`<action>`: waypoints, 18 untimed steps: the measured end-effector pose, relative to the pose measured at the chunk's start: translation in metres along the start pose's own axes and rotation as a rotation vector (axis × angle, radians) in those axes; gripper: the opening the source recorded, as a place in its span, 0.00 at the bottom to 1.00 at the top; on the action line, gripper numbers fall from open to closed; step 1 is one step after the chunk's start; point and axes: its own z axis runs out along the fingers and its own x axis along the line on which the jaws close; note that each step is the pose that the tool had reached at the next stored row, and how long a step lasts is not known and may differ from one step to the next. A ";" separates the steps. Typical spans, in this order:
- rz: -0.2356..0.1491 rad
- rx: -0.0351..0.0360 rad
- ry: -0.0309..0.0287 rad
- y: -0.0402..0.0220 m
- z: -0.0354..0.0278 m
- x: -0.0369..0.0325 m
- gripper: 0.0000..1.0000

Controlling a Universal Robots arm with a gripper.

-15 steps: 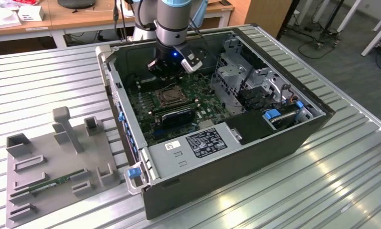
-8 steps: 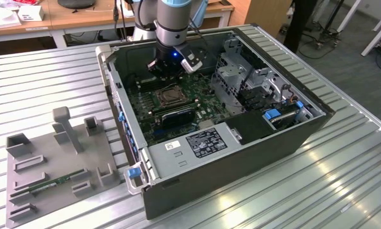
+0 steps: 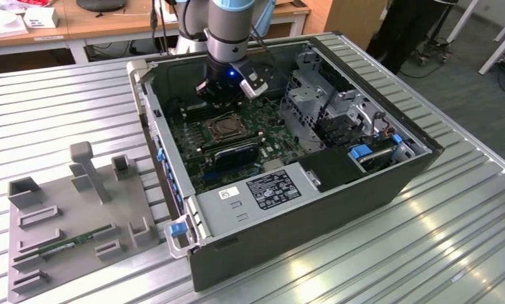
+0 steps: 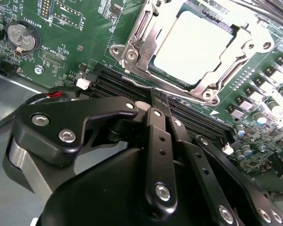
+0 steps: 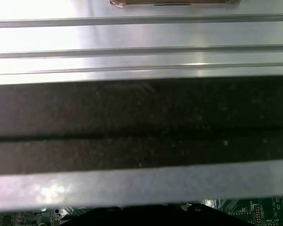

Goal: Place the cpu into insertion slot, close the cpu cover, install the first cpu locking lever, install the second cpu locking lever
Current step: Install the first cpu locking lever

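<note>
In the second wrist view the cpu [image 4: 191, 44] lies in the insertion slot [image 4: 130, 55], its pale silvery face showing. The cpu cover [image 4: 212, 77] lies flat over it as a metal frame around its edges. A thin metal lever rod [image 4: 140, 84] runs along the socket's near edge. My gripper [image 4: 159, 101] is shut with nothing between its black fingers, and its tips hang over the black memory slots [image 4: 198, 117] just beside the socket. In the exterior view the gripper [image 3: 221, 102] is inside the open computer case, directly above the far side of the socket [image 3: 221, 128].
The case walls [image 3: 155, 120], a metal drive cage [image 3: 320, 101] and the power supply [image 3: 261, 190] hem in the board. A coin battery [image 4: 21, 35] sits beside the socket. A grey fixture tray [image 3: 33, 266] with a green memory stick [image 3: 71, 244] lies at the exterior view's left.
</note>
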 end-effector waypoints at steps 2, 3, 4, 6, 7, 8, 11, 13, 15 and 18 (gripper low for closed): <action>0.000 -0.0004 -0.0002 -0.0006 0.0017 -0.0001 0.11; 0.000 -0.0004 -0.0002 -0.0007 0.0017 -0.0001 0.11; 0.000 -0.0004 -0.0002 -0.0008 0.0017 -0.0001 0.11; 0.000 -0.0002 -0.0001 -0.0011 0.0016 -0.0001 0.11; 0.000 -0.0003 -0.0002 -0.0012 0.0017 -0.0001 0.11; 0.000 -0.0003 -0.0002 -0.0014 0.0016 -0.0002 0.11; 0.000 -0.0003 -0.0001 -0.0022 0.0015 -0.0003 0.11; 0.000 -0.0003 -0.0002 -0.0027 0.0015 -0.0003 0.11; 0.000 -0.0003 -0.0001 -0.0033 0.0014 -0.0004 0.11; 0.000 -0.0004 -0.0002 -0.0043 0.0016 -0.0005 0.11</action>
